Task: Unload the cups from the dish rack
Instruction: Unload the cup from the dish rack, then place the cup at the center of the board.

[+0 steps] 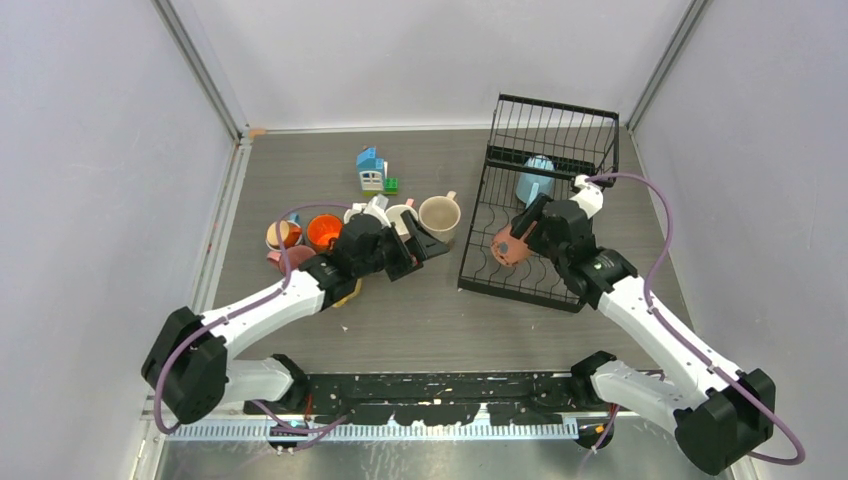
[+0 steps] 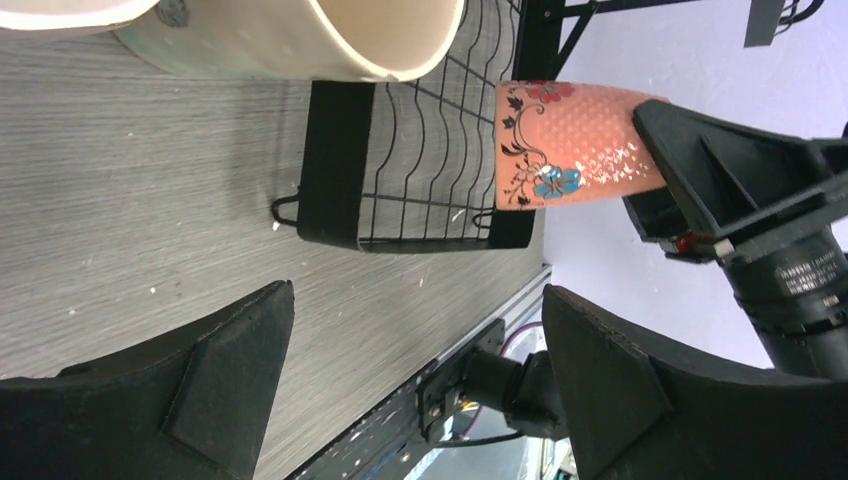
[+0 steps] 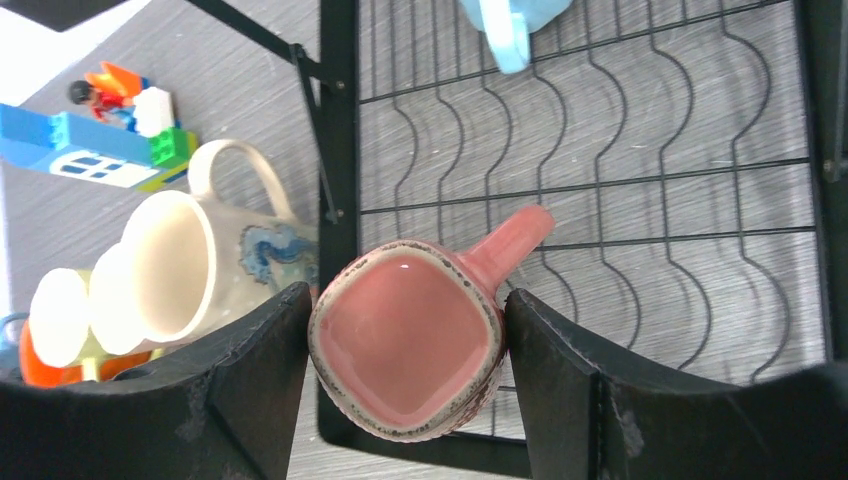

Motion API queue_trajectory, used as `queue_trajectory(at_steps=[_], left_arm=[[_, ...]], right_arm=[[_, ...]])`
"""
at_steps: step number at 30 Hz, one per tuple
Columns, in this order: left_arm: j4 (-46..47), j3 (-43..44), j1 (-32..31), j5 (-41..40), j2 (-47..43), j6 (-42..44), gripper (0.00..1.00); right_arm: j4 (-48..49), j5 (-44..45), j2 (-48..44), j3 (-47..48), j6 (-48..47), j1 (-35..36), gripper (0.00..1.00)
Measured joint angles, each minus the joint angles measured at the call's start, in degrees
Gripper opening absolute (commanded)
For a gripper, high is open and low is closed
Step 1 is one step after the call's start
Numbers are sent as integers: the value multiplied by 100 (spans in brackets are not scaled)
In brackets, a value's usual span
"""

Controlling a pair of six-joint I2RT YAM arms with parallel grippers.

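A: As viewed from above, logged right tool point(image 1: 520, 240) over the base of the dish rack point(image 1: 550, 130), near the rack's left edge. Clamped on the pink mug point(image 1: 505, 246).

B: Confirmed from the right wrist: fingers point(image 3: 250, 370) pressed on opposite walls of the mug, base up toward the camera, handle pointing in over the rack's wavy wires. Cannot tell whether resting on the wires or clear of them.

A: Anything else in the rack?

B: Light blue mug point(image 1: 535, 180), farther back on the base, in front of the rack's raised basket.

A: Left tool point(image 1: 415, 245)?

B: Spread wide, holding nothing, well above the tabletop point(image 1: 420, 310) left of the rack. Just beyond it, cream mug point(image 1: 438, 215); farther left of the rack, orange mug point(image 1: 323, 232) among several more. Toy block house point(image 1: 372, 172) behind those.
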Motion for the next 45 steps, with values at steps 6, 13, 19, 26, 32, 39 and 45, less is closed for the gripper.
queue_trajectory(at_steps=[6, 13, 19, 26, 32, 39, 45], left_arm=[[664, 0, -109, -146, 439, -365, 93], [1309, 33, -116, -149, 826, -866, 91], [1729, 168, -116, -155, 826, -1224, 89], [2184, 319, -116, -90, 831, -1722, 75], [2566, 319, -116, -37, 833, -2203, 64], [2977, 310, -116, -26, 756, -2551, 44], [3051, 269, -114, -46, 450, -2605, 25]], right_arm=[[-151, -433, 0, 391, 271, 11, 11], [-179, -1008, -2, 719, 686, 26, 11], [-90, -1467, 4, 761, 1093, 52, 11], [520, -1926, 138, 695, 1567, 76, 11], [999, -2260, 234, 533, 1869, 85, 12], [1829, -2627, 330, 273, 2345, 90, 13], [2566, -2924, 492, 170, 2863, 90, 13]])
